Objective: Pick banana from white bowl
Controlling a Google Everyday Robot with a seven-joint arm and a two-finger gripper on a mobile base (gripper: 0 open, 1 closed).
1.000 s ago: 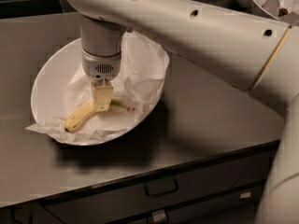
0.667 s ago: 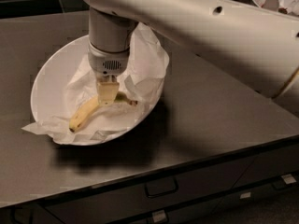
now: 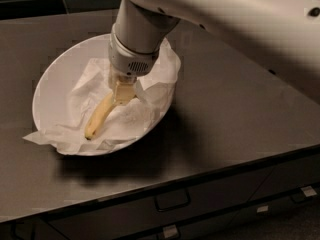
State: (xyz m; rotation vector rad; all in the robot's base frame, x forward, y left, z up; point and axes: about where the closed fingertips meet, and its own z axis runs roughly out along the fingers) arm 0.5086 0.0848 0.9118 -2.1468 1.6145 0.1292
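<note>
Hand [image 3: 123, 91]: pointing down at a slant into the white bowl [image 3: 50, 79], just right of the bowl's middle. It is clenched on the upper end of the banana [image 3: 100, 116]. Pale fingers [image 3: 120, 90] sit against the fruit's top end, under the grey wrist collar.

Banana: small, yellow, lying slantwise. Upper end is in the hand. Lower tip points toward the worktop's front left corner and rests on the paper lining [image 3: 80, 94] inside the bowl.

Paper lining: white, crumpled. It spills over the bowl's front left rim onto the worktop [image 3: 230, 114] and stands up along the right rim beside the wrist.

Bowl: wide, shallow, oval. It sits on the left half of the worktop, nearer the back edge than the front.

Arm [image 3: 225, 14]: thick white link, coming in from the back right corner over the right side of the worktop.

Worktop: dark grey, dull sheen. Drawer fronts with a handle [image 3: 172, 200] sit under the front edge.
</note>
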